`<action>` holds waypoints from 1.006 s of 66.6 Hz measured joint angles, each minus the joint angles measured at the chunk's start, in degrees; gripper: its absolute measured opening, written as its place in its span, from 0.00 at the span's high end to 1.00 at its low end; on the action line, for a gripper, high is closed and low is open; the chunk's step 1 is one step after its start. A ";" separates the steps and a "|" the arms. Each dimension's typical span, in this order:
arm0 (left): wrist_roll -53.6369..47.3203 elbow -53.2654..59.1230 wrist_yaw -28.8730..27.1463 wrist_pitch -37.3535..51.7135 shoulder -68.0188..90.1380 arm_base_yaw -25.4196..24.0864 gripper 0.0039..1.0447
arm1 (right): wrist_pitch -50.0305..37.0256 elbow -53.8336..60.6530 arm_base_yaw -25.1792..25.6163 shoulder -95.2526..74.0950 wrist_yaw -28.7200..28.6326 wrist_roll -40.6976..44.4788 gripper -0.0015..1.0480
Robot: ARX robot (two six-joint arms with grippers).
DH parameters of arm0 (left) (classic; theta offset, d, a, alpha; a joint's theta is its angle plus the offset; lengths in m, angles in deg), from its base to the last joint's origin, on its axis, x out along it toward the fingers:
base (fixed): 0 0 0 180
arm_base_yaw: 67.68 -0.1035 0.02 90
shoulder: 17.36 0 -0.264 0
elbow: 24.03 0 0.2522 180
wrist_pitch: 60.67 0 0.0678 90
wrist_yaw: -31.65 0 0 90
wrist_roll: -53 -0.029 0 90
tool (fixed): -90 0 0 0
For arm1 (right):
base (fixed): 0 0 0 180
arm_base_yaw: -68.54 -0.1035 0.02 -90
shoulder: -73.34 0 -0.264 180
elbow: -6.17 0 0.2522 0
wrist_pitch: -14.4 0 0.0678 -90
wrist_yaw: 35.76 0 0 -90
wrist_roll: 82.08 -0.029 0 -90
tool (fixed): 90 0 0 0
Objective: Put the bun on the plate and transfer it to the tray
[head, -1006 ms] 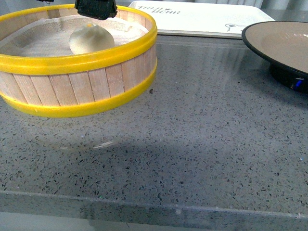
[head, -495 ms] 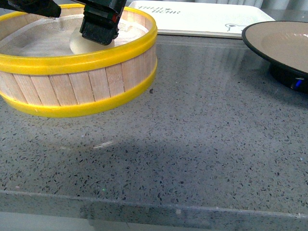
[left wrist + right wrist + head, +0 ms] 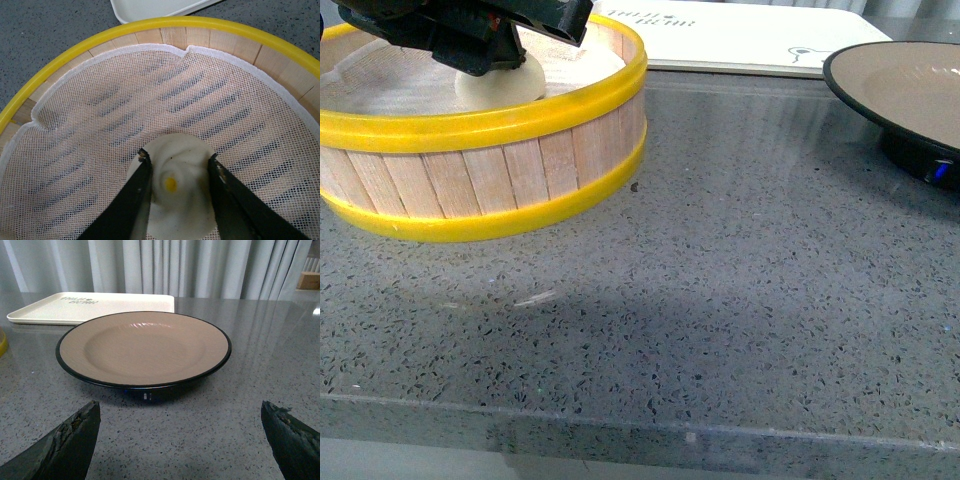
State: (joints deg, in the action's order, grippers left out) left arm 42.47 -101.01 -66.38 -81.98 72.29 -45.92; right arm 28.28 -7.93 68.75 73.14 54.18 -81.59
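Our left gripper [image 3: 480, 45] is down inside the steamer basket [image 3: 520, 170] at the far left of the counter [image 3: 720, 300]. In the left wrist view its two dark fingers [image 3: 130, 200] press against opposite sides of the bun [image 3: 177, 170], so we have the bun clamped between them. The bun sits on the white mesh liner [image 3: 100, 125] that covers the slatted floor of the basket, toward the basket's near wall. Its pleated top and yellow dot face up between the fingers. From the front, only the lower part of the bun shows under the gripper, above the yellow rim.

Just behind the basket and to its right, the tray [image 3: 740, 40] lies flat along the far edge of the counter. Farther right stands the plate [image 3: 910, 90], near the tray's right end, with nothing on its tan inside. Our right gripper [image 3: 178, 407] faces the plate from just above the counter, its jaws spread wide and holding nothing.
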 joint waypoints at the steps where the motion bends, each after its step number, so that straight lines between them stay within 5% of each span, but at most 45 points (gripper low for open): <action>1: 0.02 -0.04 0.00 -0.02 0.00 0.00 0.91 | 0.00 0.00 0.00 0.00 0.00 0.00 0.09; 4: 0.04 -0.33 0.02 -0.22 0.00 0.00 0.97 | 0.00 0.00 0.00 0.00 0.00 0.00 0.09; 53: -0.28 -7.48 0.63 -5.46 -3.21 -0.96 0.97 | 0.00 0.00 0.00 0.00 0.00 0.00 0.09; 67: -0.22 -15.65 0.04 -5.75 -0.31 2.38 0.97 | 0.00 0.00 0.00 0.00 -0.02 0.00 0.09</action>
State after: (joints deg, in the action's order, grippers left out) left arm 42.25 -116.66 -66.34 -87.73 71.98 -43.53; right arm 28.28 -7.93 68.75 73.14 54.16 -81.59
